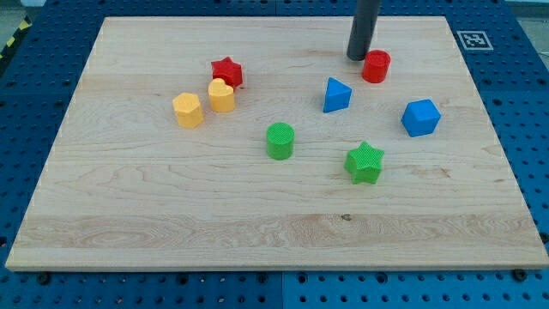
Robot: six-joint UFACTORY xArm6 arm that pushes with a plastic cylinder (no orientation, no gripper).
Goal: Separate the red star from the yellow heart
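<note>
The red star (227,71) sits at the upper left of the wooden board (129,215). The yellow heart (221,95) lies right below it, touching or nearly touching it. My tip (357,57) is at the view's top, right of centre, far to the right of both. It stands just left of a red cylinder (376,66), close to it.
A yellow hexagon (188,110) lies left of the heart. A green cylinder (280,141) is at centre, a blue triangular block (336,94) and a blue cube (420,118) to the right, and a green star (364,162) lower right.
</note>
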